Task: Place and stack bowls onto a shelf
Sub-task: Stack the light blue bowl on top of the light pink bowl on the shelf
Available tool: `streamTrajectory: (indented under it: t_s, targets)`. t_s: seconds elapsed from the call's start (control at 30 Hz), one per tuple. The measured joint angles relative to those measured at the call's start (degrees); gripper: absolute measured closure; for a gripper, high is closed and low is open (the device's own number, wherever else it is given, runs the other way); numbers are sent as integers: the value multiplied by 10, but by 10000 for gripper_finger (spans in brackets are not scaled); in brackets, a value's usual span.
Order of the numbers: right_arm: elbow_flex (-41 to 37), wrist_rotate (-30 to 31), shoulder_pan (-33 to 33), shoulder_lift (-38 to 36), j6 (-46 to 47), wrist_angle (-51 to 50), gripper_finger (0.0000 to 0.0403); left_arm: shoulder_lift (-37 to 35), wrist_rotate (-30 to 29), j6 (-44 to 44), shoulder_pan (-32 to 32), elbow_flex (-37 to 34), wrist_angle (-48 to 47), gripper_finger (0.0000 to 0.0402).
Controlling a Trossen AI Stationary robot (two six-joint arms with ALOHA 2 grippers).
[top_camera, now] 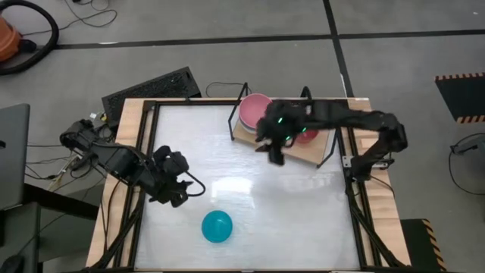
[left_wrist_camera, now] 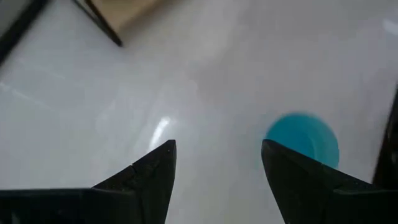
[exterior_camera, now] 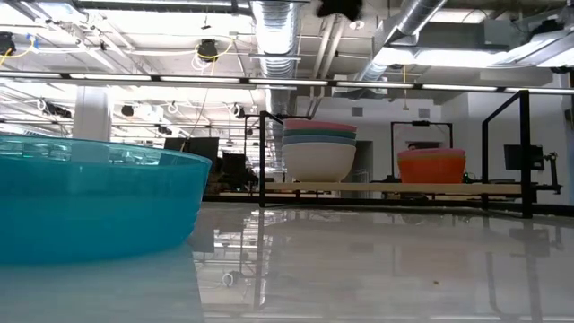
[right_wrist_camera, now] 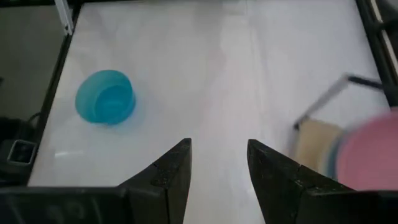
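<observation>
Left pincer (top_camera: 176, 182): spread and empty, held over the left-centre of the white counter (top_camera: 227, 167), well short of the shelf. Judged to be waiting.

Left arm pose: reaches in from the left edge, forearm angled toward the counter's middle, the two fingers (left_wrist_camera: 149, 174) pointing across bare surface, with the blue bowl farther off and to one side.

Blue bowl (top_camera: 217, 227): stands upright and alone on the near part of the counter, just right of and nearer than the left pincer, well apart from the shelf. It looks like the last bowl to be moved.

Shelf (exterior_camera: 395, 187): light-wood board on black wire legs at the far side, right of centre.

Left stack (exterior_camera: 319, 149): white bowl at the bottom, teal shades above, pink on top, nested so they take one spot on the board.

Orange-red bowl (exterior_camera: 431, 165): on the shelf's right part, apart from the tall stack; another bowl may nest in it, hard to tell.

Right pincer (top_camera: 274, 152): spread, holding nothing, just in front of the shelf's near edge, over the counter.

Right arm pose: stretched leftward across the shelf from the right rail, wrist turned toward the blue bowl.
</observation>
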Motion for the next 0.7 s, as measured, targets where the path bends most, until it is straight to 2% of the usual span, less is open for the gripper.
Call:
streamTrajectory:
  t_s: [0.1, 0.23, 0.4, 0.5, 0.7]
  targets:
    - [0, 30, 49, 37, 22, 60, 224, 0, -40, -54, -9, 0, 1, 180]
    - [0, 36, 100, 85, 66, 106, 225, 0, -51, -74, -12, 0, 4, 180]
    - [0, 39, 145, 146, 133, 157, 226, -6, -51, -26, -21, 1, 11, 180]
    - [0, 41, 161, 184, 188, 221, 226, -11, -50, 18, -28, 1, 13, 180]
    - [0, 80, 184, 251, 265, 294, 226, -30, -45, 72, -40, 2, 15, 180]
